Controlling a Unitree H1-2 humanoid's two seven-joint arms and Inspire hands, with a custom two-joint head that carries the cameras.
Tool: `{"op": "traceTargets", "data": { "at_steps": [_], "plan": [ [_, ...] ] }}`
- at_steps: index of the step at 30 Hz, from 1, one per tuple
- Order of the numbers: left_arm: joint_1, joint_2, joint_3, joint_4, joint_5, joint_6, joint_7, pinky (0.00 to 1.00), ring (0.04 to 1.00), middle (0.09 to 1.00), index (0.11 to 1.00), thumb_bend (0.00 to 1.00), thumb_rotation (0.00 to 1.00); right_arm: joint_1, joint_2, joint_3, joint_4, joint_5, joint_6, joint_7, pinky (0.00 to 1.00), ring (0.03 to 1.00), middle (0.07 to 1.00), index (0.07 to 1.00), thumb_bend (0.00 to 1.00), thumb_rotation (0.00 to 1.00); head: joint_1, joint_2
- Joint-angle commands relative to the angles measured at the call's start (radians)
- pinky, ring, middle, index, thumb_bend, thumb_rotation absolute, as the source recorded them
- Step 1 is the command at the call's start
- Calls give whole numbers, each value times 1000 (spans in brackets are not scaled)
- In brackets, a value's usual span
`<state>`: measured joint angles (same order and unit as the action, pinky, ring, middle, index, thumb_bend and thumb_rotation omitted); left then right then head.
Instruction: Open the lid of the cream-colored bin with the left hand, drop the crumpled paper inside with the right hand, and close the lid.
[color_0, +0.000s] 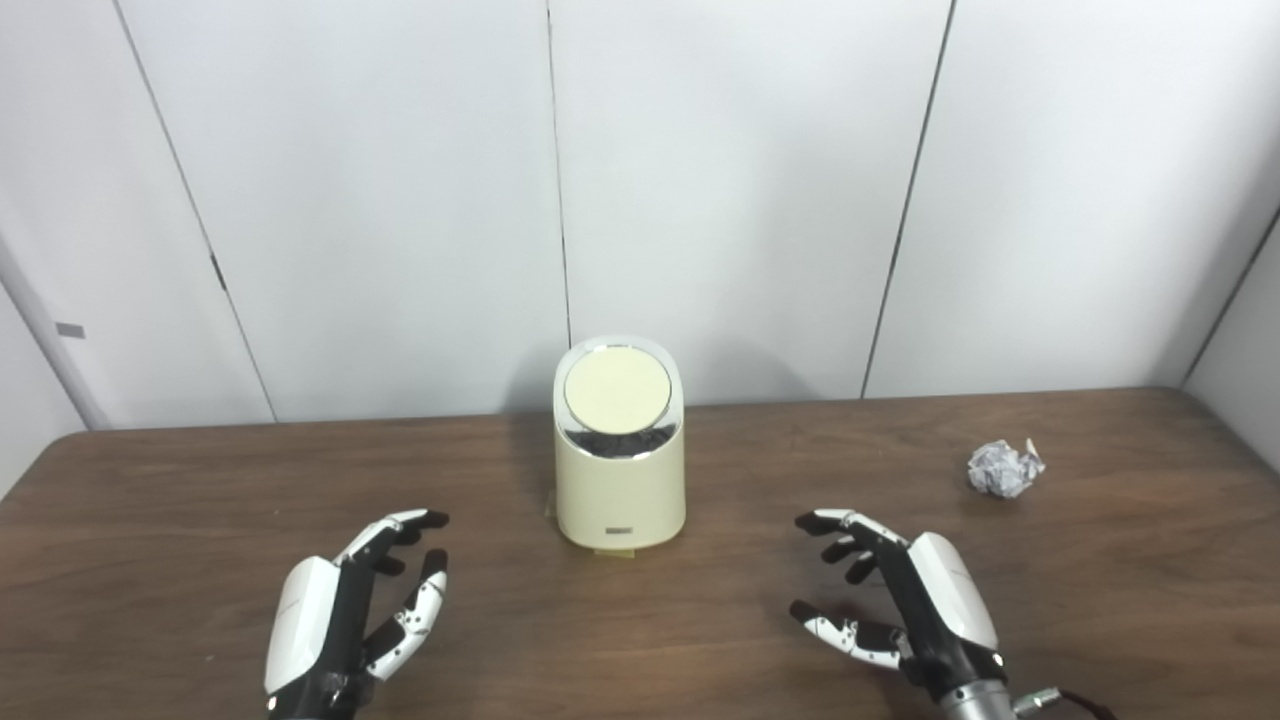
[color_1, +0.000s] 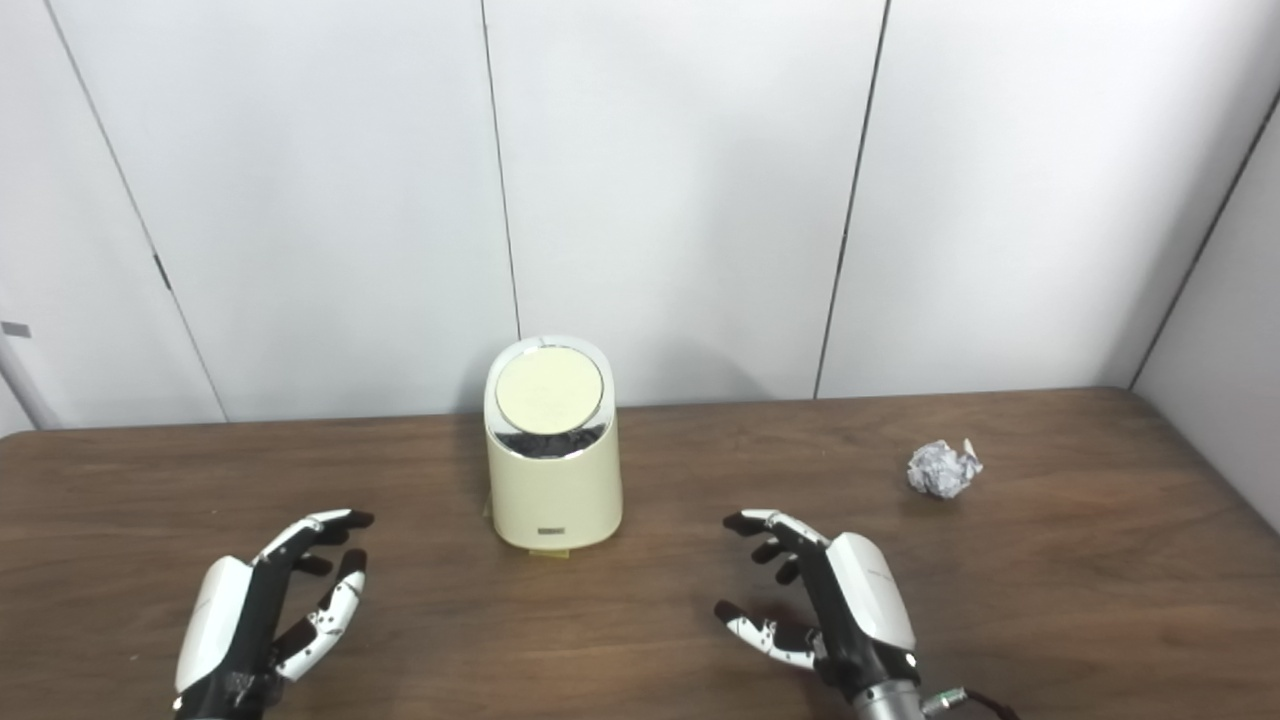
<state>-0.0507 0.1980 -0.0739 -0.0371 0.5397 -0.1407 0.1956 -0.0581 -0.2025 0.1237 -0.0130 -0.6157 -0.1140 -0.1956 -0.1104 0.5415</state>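
The cream-colored bin (color_0: 620, 470) stands upright at the middle of the table, near the back wall. Its round lid (color_0: 617, 390) is tilted toward me, and a dark crescent shows under the lid's lower edge. The crumpled paper (color_0: 1004, 468) lies on the table to the bin's right. My left hand (color_0: 350, 610) hovers low at the front left, open, fingers spread, holding nothing. My right hand (color_0: 900, 600) is at the front right, also open and empty, well short of the paper. Neither hand touches the bin.
The brown wooden table (color_0: 700, 640) fills the lower half of the view. White wall panels (color_0: 740, 200) rise right behind its far edge, close behind the bin. Another wall closes in at the far right.
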Motion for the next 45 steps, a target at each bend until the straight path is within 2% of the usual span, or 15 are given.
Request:
{"op": "traceTargets", "data": {
  "at_steps": [1,25,29,33,36,39,41,43,45],
  "plan": [
    [16,-14,-6,8,-4,-12,7,629,744,767,746,220,539,2,3,-3,-14,0,-11,-10,483,622,718,703,316,108,0,0],
    [8,-16,-5,26,-4,-16,10,630,743,769,748,228,554,-6,8,-1,-1,-1,-2,-6,485,621,718,702,319,113,-9,-3],
    [-12,-26,3,14,-31,-12,4,615,734,775,761,280,594,-8,12,-3,6,2,-4,-13,502,633,719,699,328,93,-1,1],
    [-63,-43,11,-42,-73,42,-33,619,751,800,805,445,667,-10,10,-3,23,-1,-20,-28,485,625,715,696,329,86,-3,-3],
    [-119,-48,15,-65,-94,82,-67,650,776,814,822,500,692,-8,12,-3,19,-2,-8,-24,493,630,715,699,327,96,-2,-3],
    [-174,-63,27,-88,-141,152,-118,689,802,831,836,542,678,-10,14,-3,19,-4,-6,-26,470,610,714,701,327,87,0,-3],
    [-232,-86,47,-104,-208,254,-161,733,834,855,850,634,585,-11,15,-3,24,-5,-10,-30,463,604,713,700,325,83,0,-5],
    [-295,-107,65,-128,-250,391,-196,755,855,869,858,742,527,-13,17,-2,31,-7,-15,-36,462,604,711,697,324,82,1,-6],
    [-359,-115,74,-147,-267,526,-225,796,881,887,878,805,518,-15,18,0,35,-8,-18,-39,460,600,710,696,323,85,3,-8]
  ]
}}
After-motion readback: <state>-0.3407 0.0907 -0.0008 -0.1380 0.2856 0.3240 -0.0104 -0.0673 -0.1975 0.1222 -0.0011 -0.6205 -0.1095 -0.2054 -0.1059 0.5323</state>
